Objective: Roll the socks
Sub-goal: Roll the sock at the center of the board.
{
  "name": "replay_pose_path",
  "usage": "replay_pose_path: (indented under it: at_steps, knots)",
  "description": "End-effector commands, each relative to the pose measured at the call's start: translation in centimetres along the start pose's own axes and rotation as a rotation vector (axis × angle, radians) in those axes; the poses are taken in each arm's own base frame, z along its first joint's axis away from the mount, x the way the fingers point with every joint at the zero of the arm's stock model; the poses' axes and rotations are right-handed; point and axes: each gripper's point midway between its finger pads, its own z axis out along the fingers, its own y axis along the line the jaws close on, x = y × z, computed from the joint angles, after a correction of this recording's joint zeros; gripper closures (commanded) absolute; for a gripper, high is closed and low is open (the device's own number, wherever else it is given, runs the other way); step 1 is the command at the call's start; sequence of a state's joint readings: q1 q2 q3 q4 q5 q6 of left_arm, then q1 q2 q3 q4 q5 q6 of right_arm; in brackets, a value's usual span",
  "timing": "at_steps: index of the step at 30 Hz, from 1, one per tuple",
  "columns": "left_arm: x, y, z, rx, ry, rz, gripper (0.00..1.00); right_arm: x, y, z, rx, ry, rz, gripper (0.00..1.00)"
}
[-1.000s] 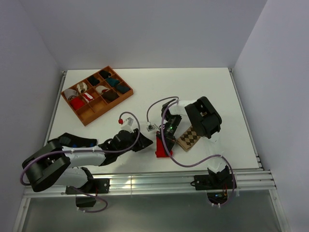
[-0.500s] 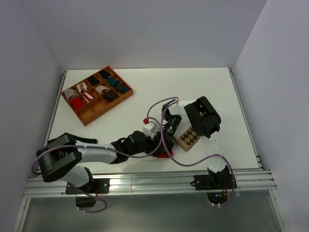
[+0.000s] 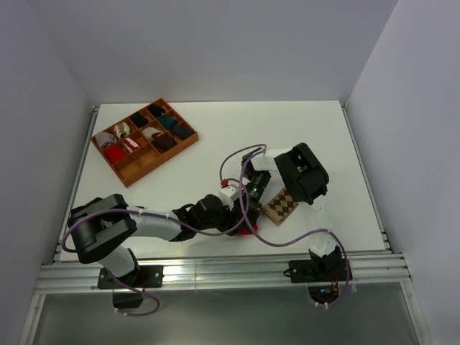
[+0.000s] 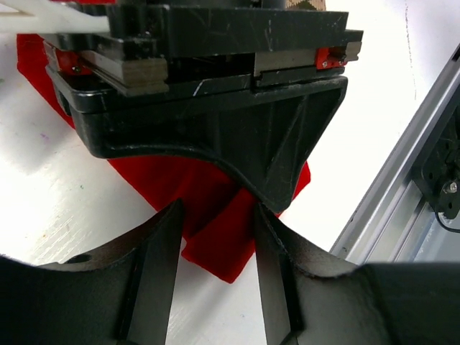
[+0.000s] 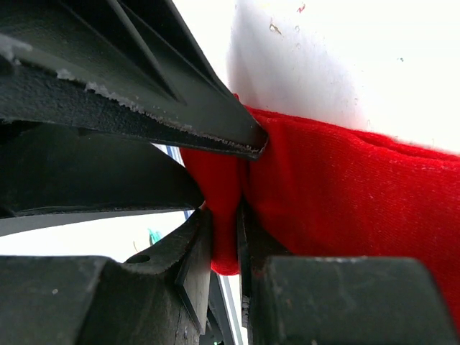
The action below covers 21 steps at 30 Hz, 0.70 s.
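Red sock [image 5: 345, 187] lies flat on the table [image 3: 287, 136], near-centre, mostly hidden under both grippers in the top view. Only a small red corner shows there, close to the near rail [image 3: 215, 269]. Right gripper [image 5: 224, 244] is pinched tight on a thin fold of the red sock's edge, fabric squeezed between its fingers. Left gripper [image 4: 215, 212] comes in from the left, fingers spread apart, with the sock's near corner lying in the gap; can't tell if the pads touch the cloth. The two grippers are right up against each other. Argyle sock [image 3: 282, 205] lies flat just right of the red one, under the right arm; can't tell if they touch. Wooden tray [image 3: 162, 163] of rolled socks [image 3: 164, 141] sits far left, well apart.
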<state>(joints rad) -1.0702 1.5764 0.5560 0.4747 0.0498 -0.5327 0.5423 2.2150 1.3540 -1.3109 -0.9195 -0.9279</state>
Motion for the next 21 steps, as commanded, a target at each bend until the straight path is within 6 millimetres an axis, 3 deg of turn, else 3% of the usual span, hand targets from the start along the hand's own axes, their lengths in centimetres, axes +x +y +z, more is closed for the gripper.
replay_pose_path:
  at_steps: [1,5,9,12,16,21]
  knots:
    - [-1.1,-1.2,0.4,0.052,-0.02,0.038,0.52,-0.2,-1.5,-0.4,0.038,0.002,-0.021,0.83]
    - [-0.4,-1.0,0.7,0.05,0.007,0.031,0.57,-0.3,-1.8,-0.5,0.059,-0.003,-0.025,0.83]
    - [0.4,-1.2,1.0,0.054,0.054,0.014,0.83,-0.2,-2.6,-0.7,0.133,-0.017,-0.019,0.83]
    - [0.7,-1.1,1.3,0.033,0.091,-0.014,0.99,-0.5,-3.4,-1.1,0.217,-0.038,-0.043,0.74]
    - [1.8,0.2,1.7,-0.062,0.158,-0.084,1.0,-1.6,-3.4,-2.4,0.311,-0.085,-0.087,0.54]
    - [3.1,1.6,1.5,-0.161,0.223,-0.128,1.0,-2.4,-3.2,-4.1,0.42,-0.132,-0.118,0.46]
